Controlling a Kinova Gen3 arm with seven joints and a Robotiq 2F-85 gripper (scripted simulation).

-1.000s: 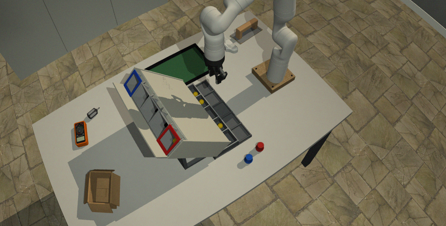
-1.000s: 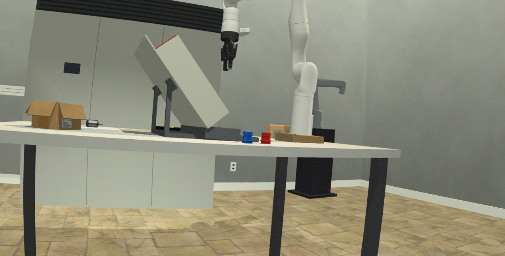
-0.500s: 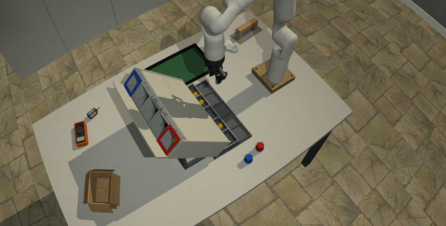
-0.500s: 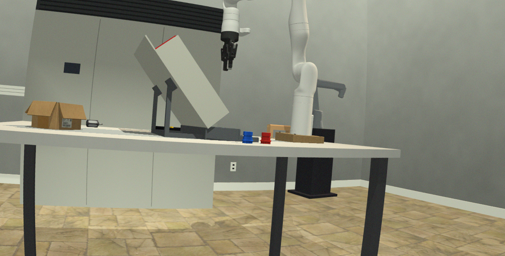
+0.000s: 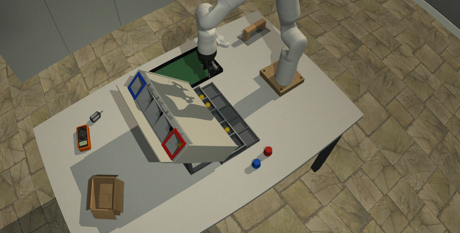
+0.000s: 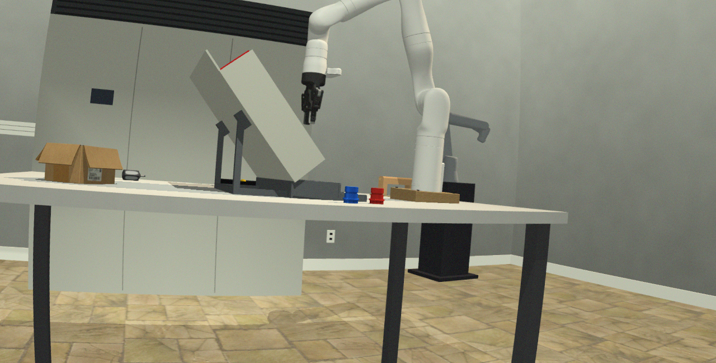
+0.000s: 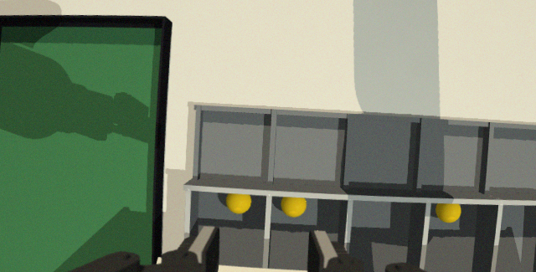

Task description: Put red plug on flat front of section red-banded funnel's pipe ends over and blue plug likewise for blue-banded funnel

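My gripper (image 5: 213, 72) (image 6: 309, 121) (image 7: 263, 249) is partly open and empty, pointing down high above the sections' end beside the green tray (image 5: 180, 67) (image 7: 84, 180). The sections (image 5: 230, 113) (image 7: 310, 188) form a grey row. Counted from the green tray, yellow marbles lie in the first (image 5: 201, 97) (image 7: 239, 202), second (image 5: 207, 104) (image 7: 293, 206) and fourth (image 5: 226, 129) (image 7: 448, 212). Another marble (image 5: 180, 144) shows inside the red band (image 5: 169, 137); the blue band (image 5: 134, 80) is at the other end. The red plug (image 5: 267, 150) (image 6: 376, 195) and blue plug (image 5: 256, 163) (image 6: 351, 194) stand on the table. The pipes are hidden.
The tilted cover (image 5: 193, 125) (image 6: 270, 110) rises beside my gripper. A trowel (image 5: 254, 29) lies at the back. A multimeter (image 5: 83, 137), a small grey tool (image 5: 95, 116) (image 6: 131, 175) and an open cardboard box (image 5: 105, 196) (image 6: 80, 163) are beyond the cover.
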